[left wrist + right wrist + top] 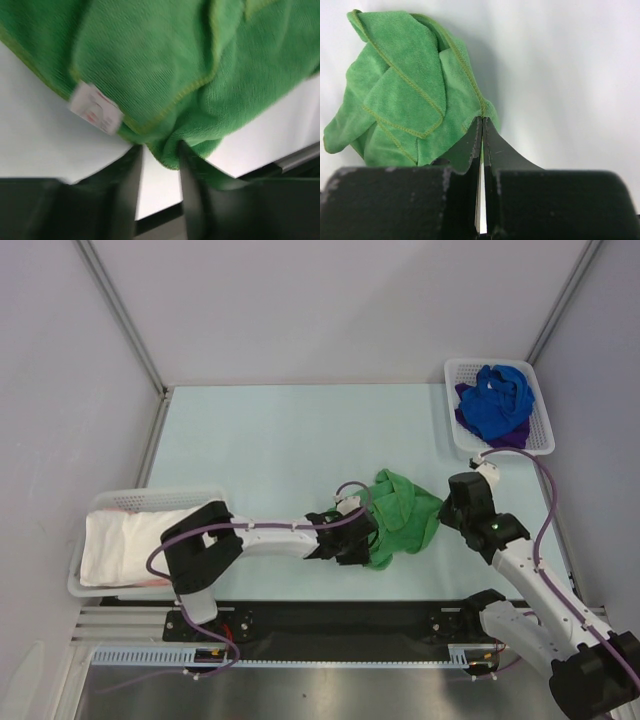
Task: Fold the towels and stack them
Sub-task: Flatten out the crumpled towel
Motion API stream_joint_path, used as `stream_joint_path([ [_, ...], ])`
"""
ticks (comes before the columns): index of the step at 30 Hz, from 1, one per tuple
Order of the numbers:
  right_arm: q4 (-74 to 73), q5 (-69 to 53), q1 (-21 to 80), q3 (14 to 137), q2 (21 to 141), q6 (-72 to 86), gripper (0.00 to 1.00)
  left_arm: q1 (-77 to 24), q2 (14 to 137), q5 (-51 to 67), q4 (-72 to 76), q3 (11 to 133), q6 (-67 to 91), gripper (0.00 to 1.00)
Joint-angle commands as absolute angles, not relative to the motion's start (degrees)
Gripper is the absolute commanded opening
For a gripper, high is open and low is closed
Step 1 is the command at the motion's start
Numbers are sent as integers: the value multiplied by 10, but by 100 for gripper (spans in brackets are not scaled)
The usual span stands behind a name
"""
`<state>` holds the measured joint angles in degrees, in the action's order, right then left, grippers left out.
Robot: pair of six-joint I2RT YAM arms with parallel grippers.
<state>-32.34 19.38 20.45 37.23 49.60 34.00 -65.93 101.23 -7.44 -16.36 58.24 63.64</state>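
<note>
A crumpled green towel (pixel 405 515) lies bunched at the near middle of the pale table. My left gripper (pixel 362 540) is at its lower left edge. In the left wrist view, a thick fold of the towel (pixel 175 60) is pinched between the tips of the left gripper (pixel 160 150); a white label shows on the cloth. My right gripper (pixel 445 515) is at the towel's right edge. In the right wrist view, the right gripper (pixel 482 120) is closed tight on a stitched hem of the towel (pixel 405 90).
A white basket (pixel 447 375) at the back right holds a blue towel (pixel 497 400) over a purple one. A white basket (pixel 150 495) at the near left holds folded white cloth (pixel 125 540). Frame posts and walls ring the table.
</note>
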Motion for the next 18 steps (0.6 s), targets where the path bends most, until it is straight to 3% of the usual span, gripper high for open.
stream_joint_path([
  [1,-324,190,206,410,495,342,0,-617,1039,-91,-160,570,607,34],
  [3,-329,184,210,413,493,345,0,-601,1037,-95,-156,557,592,17],
  [6,-335,181,223,420,494,347,0,-570,1023,-115,-169,539,582,0],
  [11,-339,182,263,417,484,359,0,-515,963,-214,-221,526,577,0],
  [18,-346,166,297,394,450,392,0,-447,932,-261,-272,567,535,3],
])
